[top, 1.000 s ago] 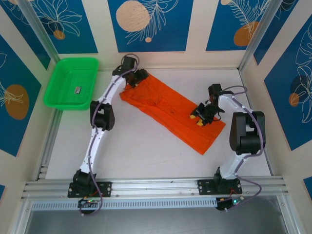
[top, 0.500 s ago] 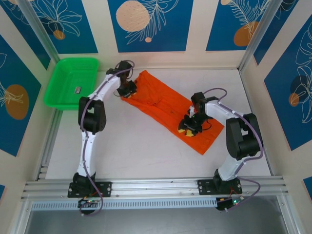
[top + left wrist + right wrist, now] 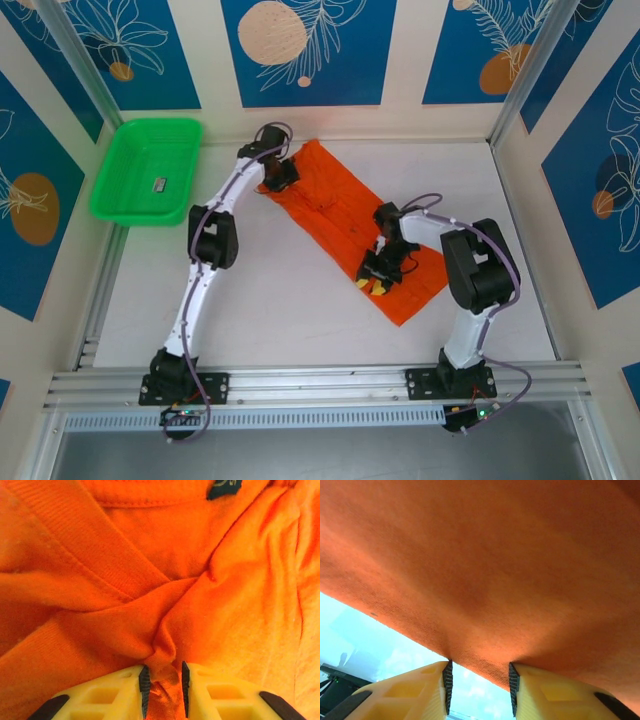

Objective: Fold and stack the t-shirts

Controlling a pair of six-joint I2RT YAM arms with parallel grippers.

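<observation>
Both grippers part open over the orange t-shirt [image 3: 340, 210], lying on the counter [image 3: 270, 290] right of the green tray [image 3: 145, 130], prob. to lift & fold: L jaws opening over bunched cloth by the collar nearest the tray, R jaws parted at a long edge.

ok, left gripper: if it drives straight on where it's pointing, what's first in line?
The orange t-shirt: the left gripper is part open around a bunched fold of it, and more cloth lies straight ahead, seemingly up to the dark neck label.
</observation>
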